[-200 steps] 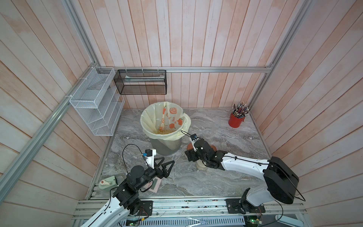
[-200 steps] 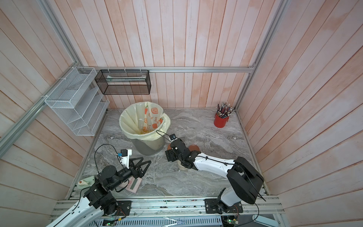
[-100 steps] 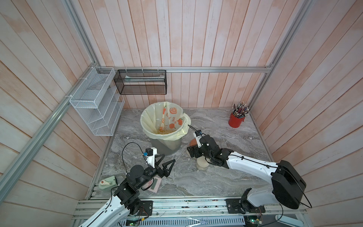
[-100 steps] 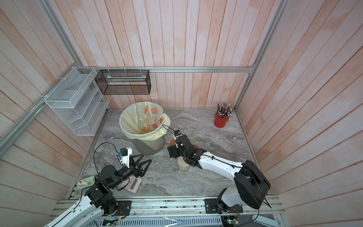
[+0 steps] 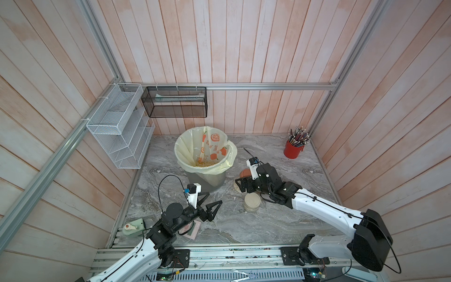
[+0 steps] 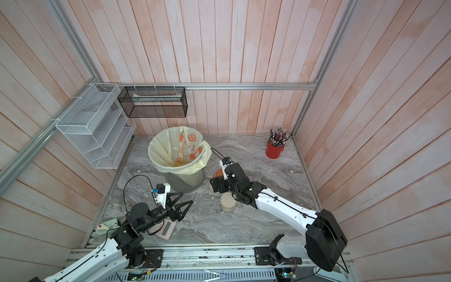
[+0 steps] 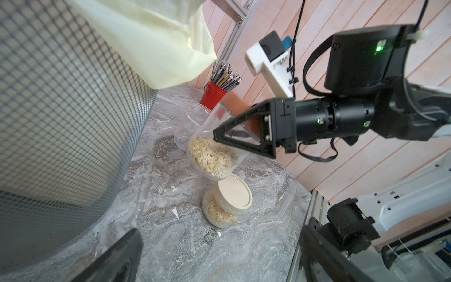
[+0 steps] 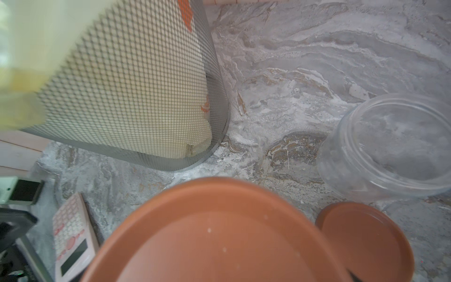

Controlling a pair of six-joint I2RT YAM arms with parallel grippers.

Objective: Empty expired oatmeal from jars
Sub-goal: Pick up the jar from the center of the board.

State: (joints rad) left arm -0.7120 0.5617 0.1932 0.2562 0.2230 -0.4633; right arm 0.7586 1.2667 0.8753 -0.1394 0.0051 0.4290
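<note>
Grips in the right gripper (image 7: 219, 125) a tilted jar (image 7: 203, 122) part-filled with oatmeal (image 7: 212, 158), orange lid (image 8: 219, 232) still on, lifted close over the cream-lidded jar (image 7: 230, 195). Likely needs uncapping before pouring: bring over the left gripper (image 5: 214, 198), spread wide and empty. Watch the bin (image 5: 207, 182) wall alongside, the empty jar (image 8: 390, 144) and loose lid (image 8: 366, 239) nearby. Leaves open marble (image 5: 231, 227) frontward, between the arms.

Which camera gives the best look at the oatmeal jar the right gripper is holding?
The left wrist view: the held jar shows side-on, tilted, with oatmeal inside. The right wrist view shows only its terracotta lid, close up. In both top views the right gripper covers nearly all of it.
</note>
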